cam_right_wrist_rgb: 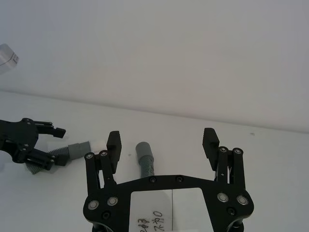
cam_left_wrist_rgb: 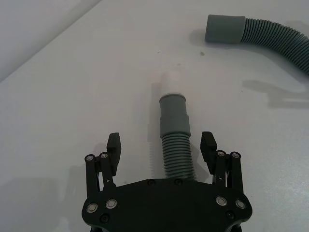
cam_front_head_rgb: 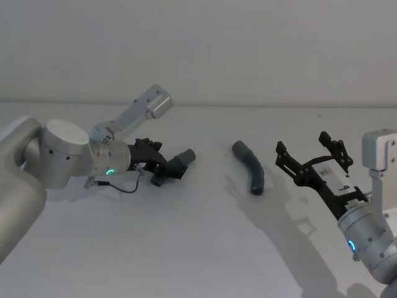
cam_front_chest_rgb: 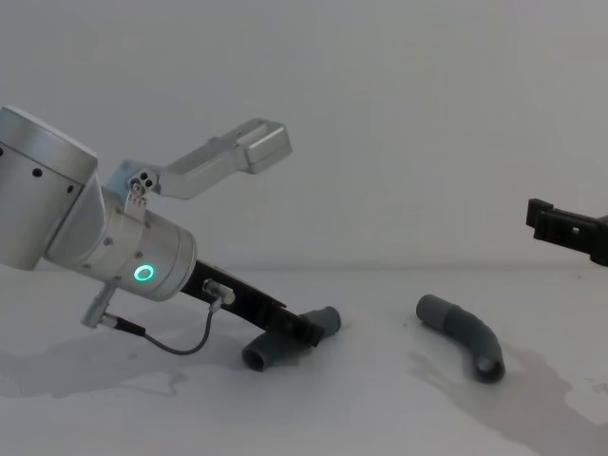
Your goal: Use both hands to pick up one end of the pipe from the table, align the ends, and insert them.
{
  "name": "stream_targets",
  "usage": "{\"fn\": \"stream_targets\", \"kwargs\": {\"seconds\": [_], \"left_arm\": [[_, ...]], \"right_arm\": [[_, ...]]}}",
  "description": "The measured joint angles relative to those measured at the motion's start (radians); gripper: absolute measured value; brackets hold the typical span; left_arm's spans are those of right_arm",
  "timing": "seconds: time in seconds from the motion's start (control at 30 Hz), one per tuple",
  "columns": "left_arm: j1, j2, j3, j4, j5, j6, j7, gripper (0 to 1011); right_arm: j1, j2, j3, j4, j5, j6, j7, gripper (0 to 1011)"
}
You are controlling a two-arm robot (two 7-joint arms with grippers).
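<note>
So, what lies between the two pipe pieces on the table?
Nothing: in the head view, only bare white table separates the left pipe piece from the right pipe piece.

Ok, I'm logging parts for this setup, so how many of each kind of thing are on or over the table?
Hose pieces: 2 (left hose piece, right hose piece)
Grippers: 2 (left gripper, right gripper, both open)
Total: 4
</note>
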Motion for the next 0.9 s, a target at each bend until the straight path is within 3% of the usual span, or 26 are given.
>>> {"fn": "stream_targets", "kwargs": {"seconds": [0.5, 0.9], "left_arm": [[0.003, -0.007, -0.007, 0.005, 0.007, 0.008, 0.006, 999], [0.004, -0.008, -0.008, 0.007, 0.009, 0.009, 0.007, 743]], "right_arm": [[0.000, 0.000, 0.000, 0.000, 0.000, 0.000, 0.000, 1001], [0.000, 0.000, 0.000, 0.000, 0.000, 0.000, 0.000, 1001]]}}
